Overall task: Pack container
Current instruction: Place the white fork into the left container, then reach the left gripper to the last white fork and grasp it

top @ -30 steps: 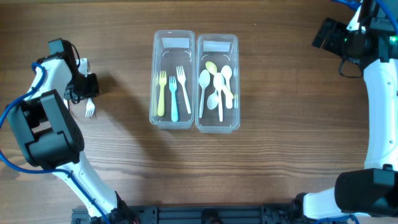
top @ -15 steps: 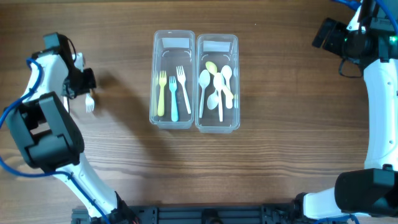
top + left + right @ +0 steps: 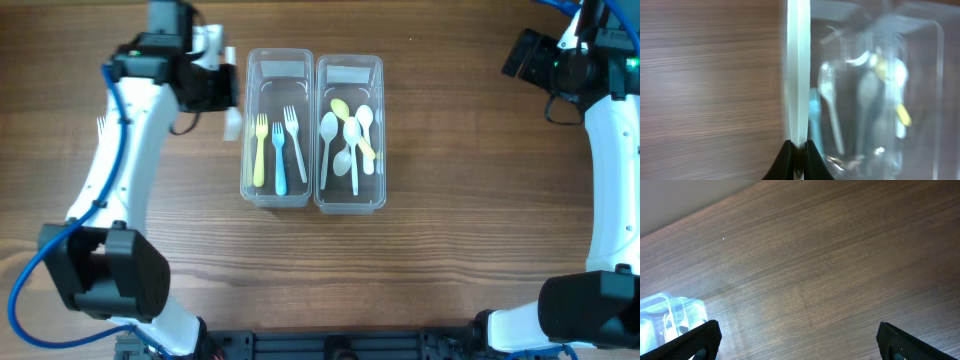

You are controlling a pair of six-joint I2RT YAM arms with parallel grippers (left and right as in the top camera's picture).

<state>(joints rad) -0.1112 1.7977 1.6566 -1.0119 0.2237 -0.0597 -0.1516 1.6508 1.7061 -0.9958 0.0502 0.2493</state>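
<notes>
- Left gripper (image 3: 798,162) is closed tight on a white utensil (image 3: 797,75). The wrist view shows the piece edge-on, a thin upright strip pinched at its lower end; which kind of utensil it is cannot be told.
- Overhead view: the white utensil hangs by the outer wall of the left container (image 3: 278,68), near its far end. Whether it is over the rim or just outside cannot be told.
- Left container holds three forks side by side: yellow fork (image 3: 259,150), blue fork (image 3: 278,155), white fork (image 3: 296,140).
- Right container (image 3: 350,72) touches the left one along their long sides and holds a loose heap of spoons (image 3: 345,140), white with one yellow.
- Right gripper (image 3: 800,342) is spread wide and holds nothing. It sits above the table (image 3: 450,250) at the far right corner, well apart from both containers.
</notes>
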